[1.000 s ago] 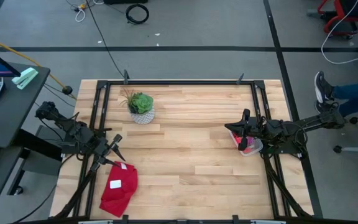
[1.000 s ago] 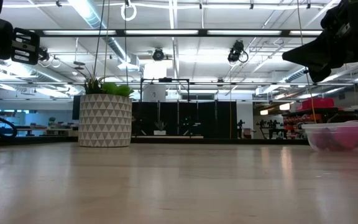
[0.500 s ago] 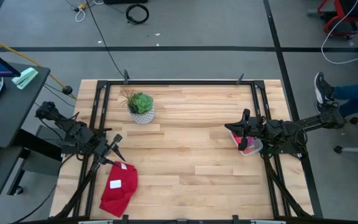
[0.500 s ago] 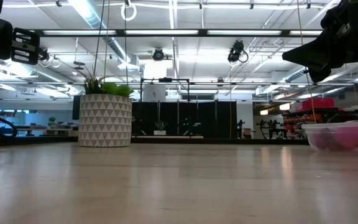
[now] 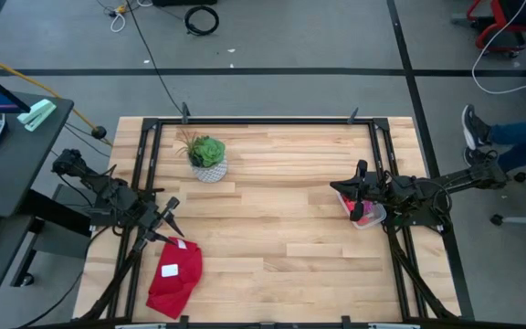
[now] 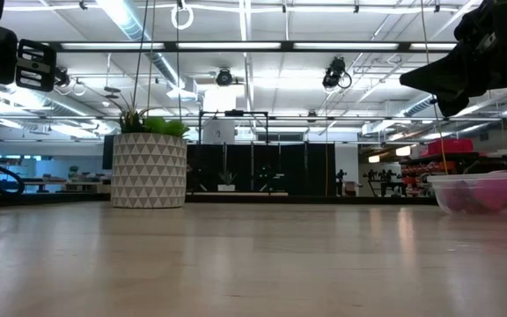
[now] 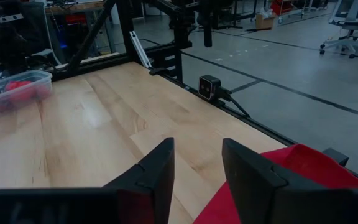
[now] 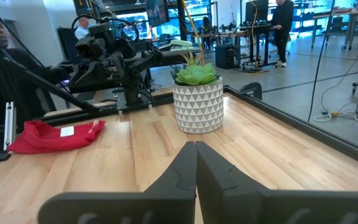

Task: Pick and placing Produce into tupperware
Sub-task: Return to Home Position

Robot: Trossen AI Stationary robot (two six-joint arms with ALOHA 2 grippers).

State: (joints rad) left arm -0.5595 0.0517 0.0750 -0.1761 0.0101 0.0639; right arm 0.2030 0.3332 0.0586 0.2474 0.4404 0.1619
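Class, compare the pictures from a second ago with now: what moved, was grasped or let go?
Nothing visibly changed. The left gripper stays open near the cloth, the right gripper shut by the tupperware; the plant has not moved.

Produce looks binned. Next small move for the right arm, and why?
Probably retract the right gripper up and away: it is shut and empty above the tupperware, the produce lies inside, and no loose piece shows. The left gripper waits open beside the red cloth.
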